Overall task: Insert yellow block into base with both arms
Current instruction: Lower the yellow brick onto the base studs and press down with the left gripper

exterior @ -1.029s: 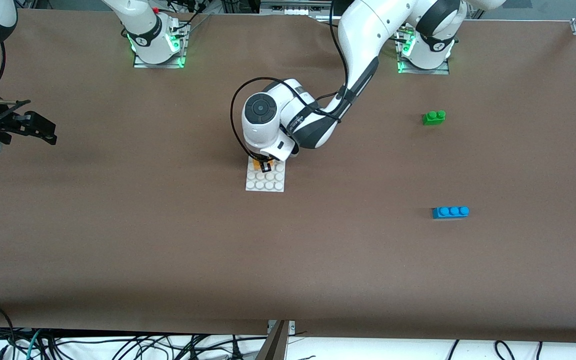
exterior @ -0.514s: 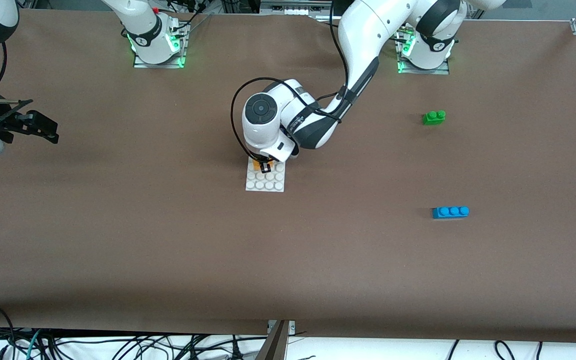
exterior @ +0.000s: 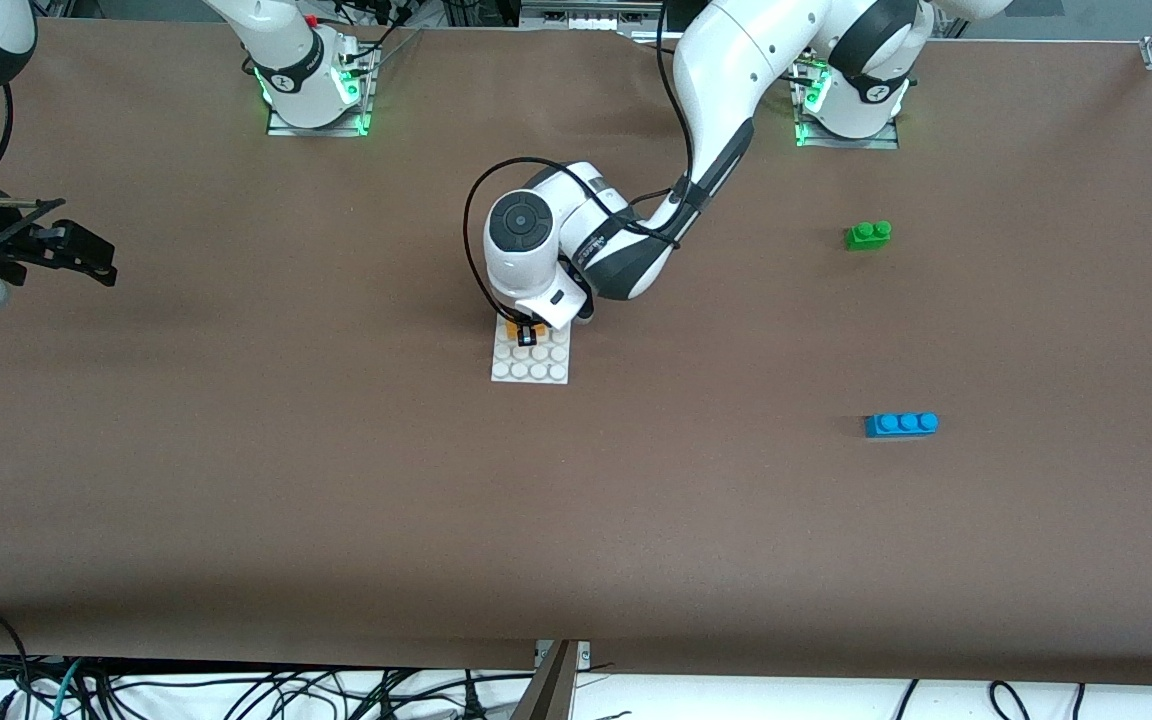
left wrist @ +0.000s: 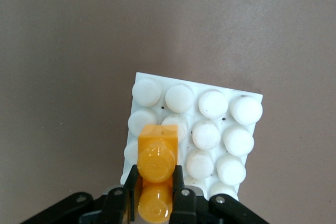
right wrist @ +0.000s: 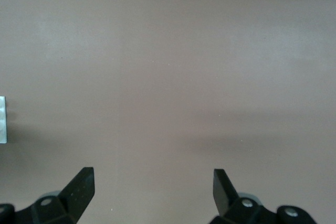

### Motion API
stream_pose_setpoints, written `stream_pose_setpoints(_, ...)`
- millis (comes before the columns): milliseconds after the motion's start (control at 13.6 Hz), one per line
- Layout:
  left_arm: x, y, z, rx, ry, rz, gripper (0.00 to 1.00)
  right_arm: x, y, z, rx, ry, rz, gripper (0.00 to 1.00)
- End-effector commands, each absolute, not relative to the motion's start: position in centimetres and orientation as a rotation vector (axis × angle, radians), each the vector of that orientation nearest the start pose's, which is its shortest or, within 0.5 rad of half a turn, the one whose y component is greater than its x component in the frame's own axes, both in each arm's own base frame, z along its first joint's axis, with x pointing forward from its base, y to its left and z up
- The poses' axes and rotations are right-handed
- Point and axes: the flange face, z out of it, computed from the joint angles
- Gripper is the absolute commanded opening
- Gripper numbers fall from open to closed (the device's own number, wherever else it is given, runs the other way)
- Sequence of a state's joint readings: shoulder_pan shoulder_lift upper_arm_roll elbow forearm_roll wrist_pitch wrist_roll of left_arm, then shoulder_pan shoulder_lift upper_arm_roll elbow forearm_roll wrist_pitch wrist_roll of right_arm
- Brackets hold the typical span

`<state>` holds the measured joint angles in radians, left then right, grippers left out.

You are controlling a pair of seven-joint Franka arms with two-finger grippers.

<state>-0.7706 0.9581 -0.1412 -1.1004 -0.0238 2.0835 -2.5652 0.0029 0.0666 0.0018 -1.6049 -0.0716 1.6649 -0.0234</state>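
Left claw (left wrist: 156, 195) unmoved, hiding yellow block (left wrist: 156, 169).

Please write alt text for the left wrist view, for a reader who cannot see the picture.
The left end effector is shut on the yellow block, holding it over one edge of the white studded base. The base lies flat on the brown table, most of its round studs uncovered.

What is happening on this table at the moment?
The left claw is shut on the yellow block and holds it on the white base, at the edge nearest the arm bases. The right claw waits open over bare table at its own end. A green brick and a blue brick lie untouched.
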Motion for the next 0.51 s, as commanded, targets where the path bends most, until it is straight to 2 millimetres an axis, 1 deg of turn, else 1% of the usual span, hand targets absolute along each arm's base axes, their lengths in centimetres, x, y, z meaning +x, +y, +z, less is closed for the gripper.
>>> stream_pose_setpoints(0, 50.12, -59.67, 23.66, 2.068, 2.327, -0.274, 0.06, 58.06, -0.66, 58.54, -3.197, -0.073, 0.017, 1.00)
stream_pose_setpoints(441, 50.50, -59.38, 23.74, 2.096, 2.294, -0.309, 0.06, 58.08, -0.50, 58.55, -3.198, -0.081, 0.014, 1.00)
